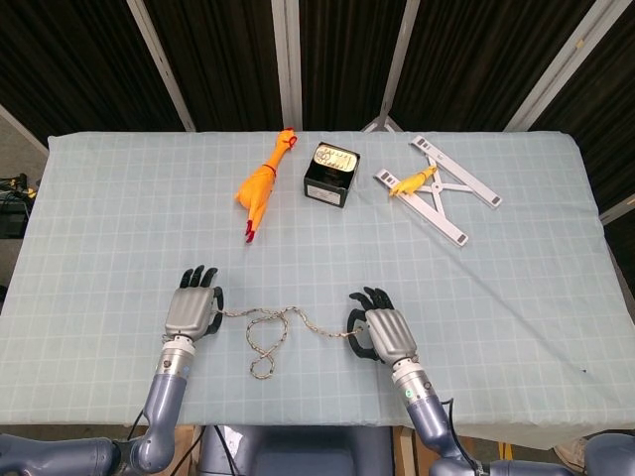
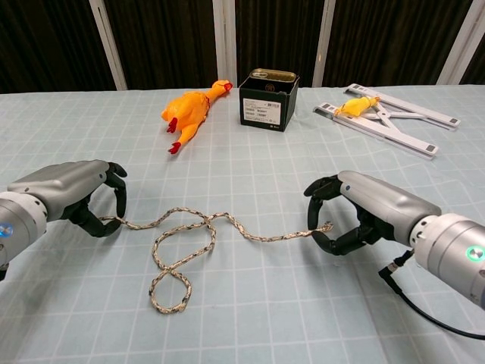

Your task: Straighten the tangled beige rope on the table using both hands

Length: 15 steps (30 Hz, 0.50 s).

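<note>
The beige rope [image 2: 182, 246] lies on the table between my hands, and its middle is twisted into a figure-eight loop [image 1: 264, 347]. My left hand [image 2: 64, 193] curls over the rope's left end, which lies on the cloth between its fingertips and thumb. My right hand [image 2: 364, 208] arches over the right end [image 2: 326, 226], which sits between its fingers and thumb. The stretch of rope leading to the right hand runs nearly straight. In the head view the left hand [image 1: 190, 310] and right hand [image 1: 382, 332] sit near the table's front edge.
At the back of the table lie a yellow rubber chicken [image 1: 262, 183], a black box holding a tin [image 1: 332, 174], and a white folding stand [image 1: 442, 188] with a small yellow toy on it. A light checked cloth [image 1: 516, 297] covers the table.
</note>
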Each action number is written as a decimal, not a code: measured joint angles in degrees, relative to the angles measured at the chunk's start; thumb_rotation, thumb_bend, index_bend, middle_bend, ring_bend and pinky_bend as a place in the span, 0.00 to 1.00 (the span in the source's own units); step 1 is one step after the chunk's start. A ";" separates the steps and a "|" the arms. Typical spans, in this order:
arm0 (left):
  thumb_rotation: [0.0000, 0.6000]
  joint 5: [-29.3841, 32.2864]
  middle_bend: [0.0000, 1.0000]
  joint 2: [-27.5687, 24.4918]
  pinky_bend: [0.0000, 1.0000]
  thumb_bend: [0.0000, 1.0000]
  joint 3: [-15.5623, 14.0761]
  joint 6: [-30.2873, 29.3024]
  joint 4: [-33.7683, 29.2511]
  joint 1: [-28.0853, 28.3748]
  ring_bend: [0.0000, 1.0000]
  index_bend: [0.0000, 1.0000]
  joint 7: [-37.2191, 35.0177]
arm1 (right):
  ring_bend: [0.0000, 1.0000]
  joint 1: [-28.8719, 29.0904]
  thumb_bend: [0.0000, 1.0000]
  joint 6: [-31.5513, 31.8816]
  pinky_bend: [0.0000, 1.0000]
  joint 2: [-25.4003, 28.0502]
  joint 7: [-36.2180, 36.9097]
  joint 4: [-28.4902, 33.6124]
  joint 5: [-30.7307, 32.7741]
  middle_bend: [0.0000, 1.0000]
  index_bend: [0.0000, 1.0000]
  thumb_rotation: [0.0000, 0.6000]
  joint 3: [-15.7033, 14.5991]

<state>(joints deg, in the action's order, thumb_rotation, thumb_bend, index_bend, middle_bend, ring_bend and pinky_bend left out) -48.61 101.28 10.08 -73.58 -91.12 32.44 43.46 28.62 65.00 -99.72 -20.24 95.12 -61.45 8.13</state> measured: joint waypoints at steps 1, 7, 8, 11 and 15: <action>1.00 0.01 0.09 0.01 0.00 0.49 0.00 -0.01 0.02 0.01 0.00 0.55 0.00 | 0.00 0.00 0.49 0.01 0.00 -0.01 0.00 -0.01 -0.01 0.20 0.62 1.00 0.00; 1.00 0.26 0.10 0.09 0.00 0.51 -0.06 -0.04 0.27 0.04 0.00 0.56 0.01 | 0.00 0.04 0.49 0.11 0.00 0.00 -0.08 0.07 -0.03 0.20 0.62 1.00 0.15; 1.00 0.30 0.10 0.09 0.00 0.52 -0.07 -0.06 0.30 0.03 0.00 0.56 0.01 | 0.00 0.05 0.49 0.14 0.00 0.01 -0.09 0.11 -0.03 0.20 0.62 1.00 0.19; 1.00 0.40 0.10 0.02 0.00 0.54 -0.07 -0.10 0.36 0.02 0.00 0.57 0.01 | 0.00 0.04 0.49 0.17 0.00 0.06 -0.13 0.19 0.01 0.20 0.62 1.00 0.20; 1.00 0.60 0.10 -0.14 0.00 0.58 -0.02 -0.08 0.29 0.02 0.00 0.57 -0.01 | 0.00 0.02 0.49 0.17 0.00 0.07 -0.14 0.18 0.15 0.20 0.62 1.00 0.21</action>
<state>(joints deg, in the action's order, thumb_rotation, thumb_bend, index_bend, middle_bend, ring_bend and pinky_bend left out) -48.01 101.14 10.06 -73.66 -90.83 32.46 43.45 28.63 65.17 -99.65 -20.38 95.30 -61.30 8.34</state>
